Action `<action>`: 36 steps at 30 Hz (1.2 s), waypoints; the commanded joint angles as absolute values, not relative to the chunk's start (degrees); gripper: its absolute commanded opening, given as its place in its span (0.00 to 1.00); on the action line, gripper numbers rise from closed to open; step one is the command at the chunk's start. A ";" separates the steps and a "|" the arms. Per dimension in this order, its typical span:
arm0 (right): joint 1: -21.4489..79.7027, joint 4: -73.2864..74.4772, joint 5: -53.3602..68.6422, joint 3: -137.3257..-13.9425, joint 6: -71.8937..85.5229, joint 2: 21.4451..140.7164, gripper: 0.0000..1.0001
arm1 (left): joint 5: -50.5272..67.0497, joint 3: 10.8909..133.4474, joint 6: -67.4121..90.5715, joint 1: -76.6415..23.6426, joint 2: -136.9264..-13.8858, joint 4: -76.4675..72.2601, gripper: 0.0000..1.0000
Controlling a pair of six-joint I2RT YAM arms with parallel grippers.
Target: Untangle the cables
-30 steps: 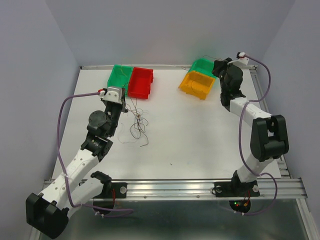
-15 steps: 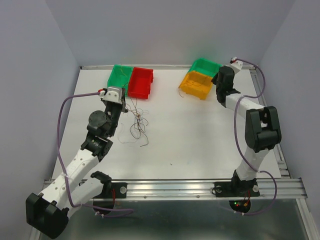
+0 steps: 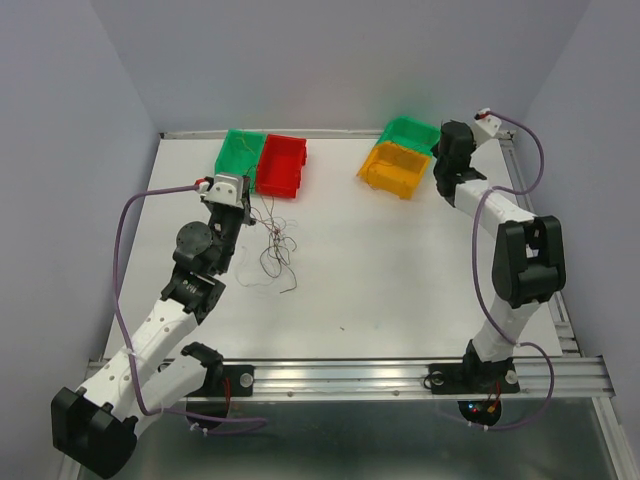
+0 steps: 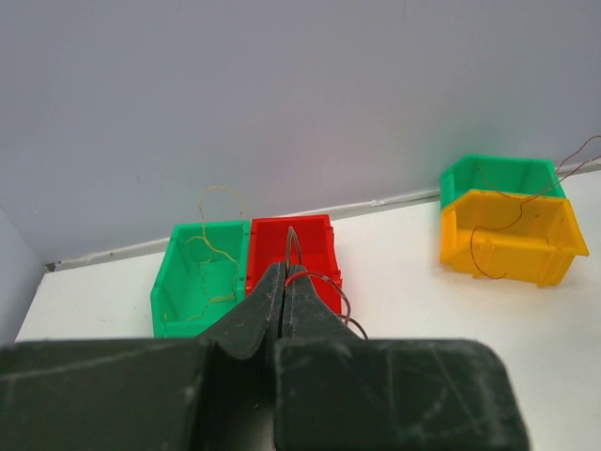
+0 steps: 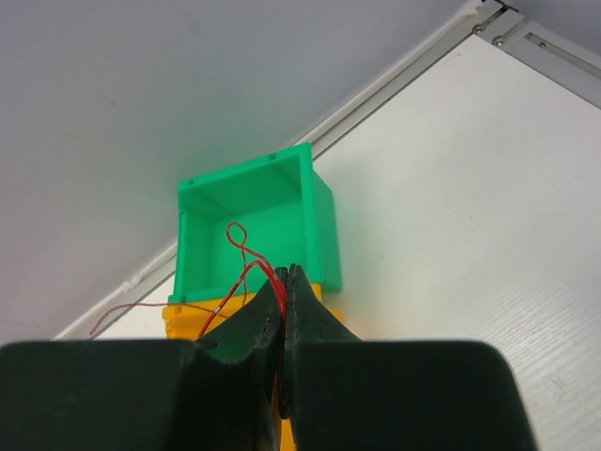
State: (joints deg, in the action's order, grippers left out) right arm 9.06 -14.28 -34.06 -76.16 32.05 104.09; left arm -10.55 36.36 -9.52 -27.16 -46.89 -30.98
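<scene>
Only the right wrist view shows the right gripper [image 5: 285, 278] pinching a red strand [image 5: 246, 267] above the green bin [image 5: 317, 218]; the closed left gripper [image 4: 287, 261] seemingly nips thin, curly cables [image 3: 277, 246].

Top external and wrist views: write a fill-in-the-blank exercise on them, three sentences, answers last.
1. The bin right next to the red bin, on its left, is ____.
2. The right gripper is shut on a wire coloured ____.
3. The cable tangle lies on the table beside the ____ arm.
Missing words: green; red; left.
</scene>
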 commanded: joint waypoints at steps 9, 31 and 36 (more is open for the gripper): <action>8.88 -18.37 -18.42 -84.36 37.18 98.44 0.01 | -10.02 36.91 -9.23 -27.07 -46.05 -34.01 0.01; 7.65 -21.61 -7.74 -85.08 30.67 99.75 0.00 | -9.93 36.74 -9.67 -27.07 -46.58 -34.45 0.01; 6.24 -22.41 -5.72 -83.41 32.78 102.57 0.00 | -9.93 36.65 -9.67 -27.07 -46.23 -34.45 0.01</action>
State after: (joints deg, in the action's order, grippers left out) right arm 7.46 -18.63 -7.94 -82.81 32.32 101.75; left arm -10.48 36.36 -9.56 -27.16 -47.07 -30.98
